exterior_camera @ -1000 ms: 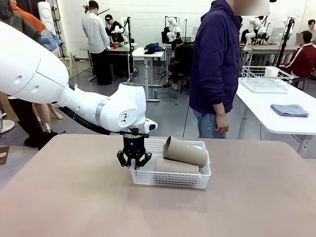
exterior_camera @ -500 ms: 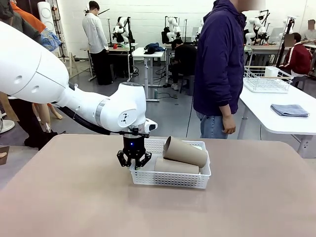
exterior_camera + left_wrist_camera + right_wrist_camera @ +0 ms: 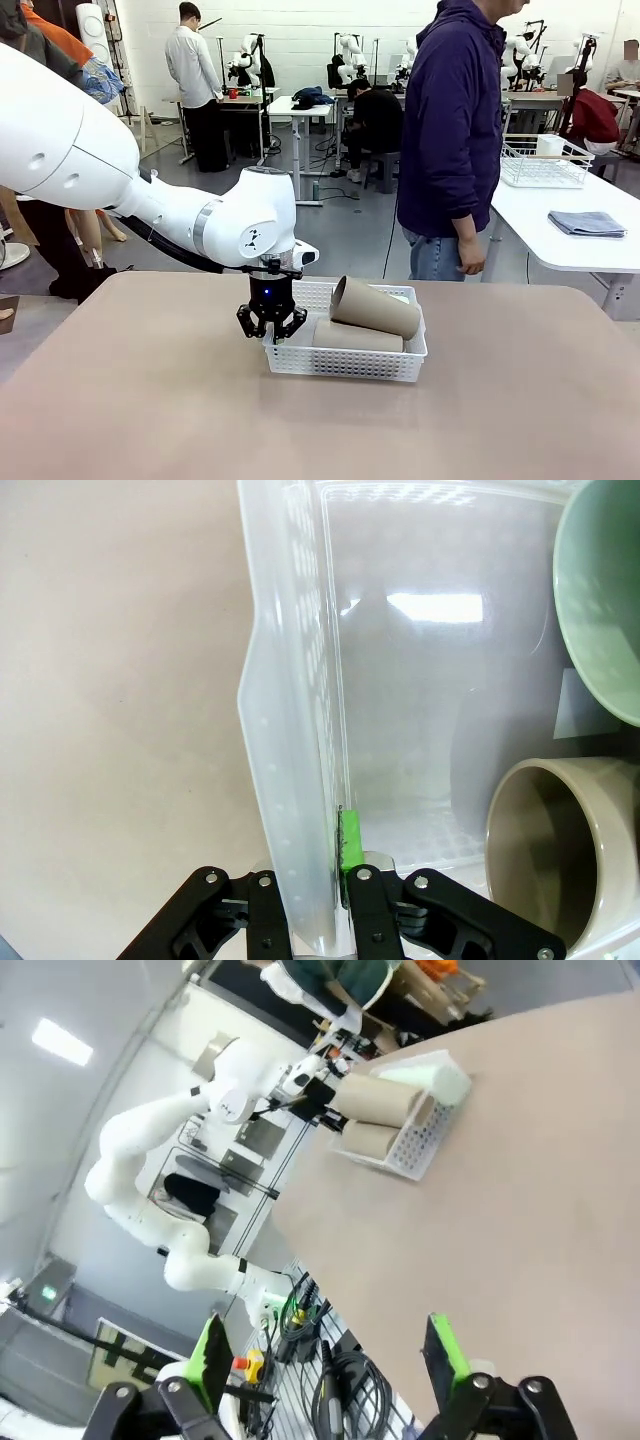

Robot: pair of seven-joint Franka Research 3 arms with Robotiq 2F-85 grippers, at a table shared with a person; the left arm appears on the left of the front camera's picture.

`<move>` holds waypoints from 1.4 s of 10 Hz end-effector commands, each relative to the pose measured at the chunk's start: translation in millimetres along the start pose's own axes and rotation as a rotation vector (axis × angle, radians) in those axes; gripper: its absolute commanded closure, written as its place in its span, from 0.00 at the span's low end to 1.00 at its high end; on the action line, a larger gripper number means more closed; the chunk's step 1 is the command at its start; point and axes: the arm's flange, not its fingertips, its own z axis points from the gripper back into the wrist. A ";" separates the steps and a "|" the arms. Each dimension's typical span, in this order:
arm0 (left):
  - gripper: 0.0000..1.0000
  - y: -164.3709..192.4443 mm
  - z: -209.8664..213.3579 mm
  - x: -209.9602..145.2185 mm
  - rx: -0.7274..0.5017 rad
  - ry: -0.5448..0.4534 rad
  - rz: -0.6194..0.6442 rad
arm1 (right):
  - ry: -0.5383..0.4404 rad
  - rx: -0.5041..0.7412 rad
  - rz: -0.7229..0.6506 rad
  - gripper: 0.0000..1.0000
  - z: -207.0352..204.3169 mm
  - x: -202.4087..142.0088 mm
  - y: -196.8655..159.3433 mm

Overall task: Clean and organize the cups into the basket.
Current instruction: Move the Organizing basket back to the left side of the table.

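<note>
The basket (image 3: 345, 360) stands on the desk (image 3: 150, 400), near the middle and a little toward the far edge. Inside it lie cups on their sides. One brown cup (image 3: 358, 337) lies along the near wall of the basket, and a second brown cup (image 3: 375, 306) rests on top of it, tilted, with its open mouth toward the left and raised above the rim. Behind them, at the far right corner of the basket, a small part of a pale green cup (image 3: 400, 297) shows.

The left gripper (image 3: 271, 331) points down at the left short side of the basket. In the left wrist view its fingers (image 3: 351, 842) are closed tight on the basket wall, one finger inside and one outside, so the left gripper (image 3: 310, 900) has hold of the basket (image 3: 285, 730) at its left rim. The same view shows the mouth of a brown cup (image 3: 560, 850) and the mouth of the green cup (image 3: 600, 590) inside the basket.

The right gripper (image 3: 330, 1360) is well apart from the basket (image 3: 415, 1140), off the desk (image 3: 520, 1220) edge. Its fingers stand wide apart and hold nothing.

A person (image 3: 455, 130) stands behind the far edge of the desk.
</note>
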 end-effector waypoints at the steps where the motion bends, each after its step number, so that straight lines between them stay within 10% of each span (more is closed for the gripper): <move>1: 1.00 1.5 -1.1 -2.3 0.005 0.003 -0.010 | -0.003 -0.001 -0.009 0.00 23.8 -0.1 11.9; 7: 1.00 1.5 -1.1 -2.3 0.005 0.003 -0.010 | -0.204 0.069 0.022 0.00 58.7 21.8 12.3; 9: 0.94 0.0 0.0 0.0 0.000 0.000 0.000 | -0.131 -0.008 0.042 0.00 50.5 10.3 19.1; 14: 0.94 123.7 52.5 -24.1 0.032 0.032 -0.076 | -0.131 -0.008 0.042 0.00 50.5 10.3 19.1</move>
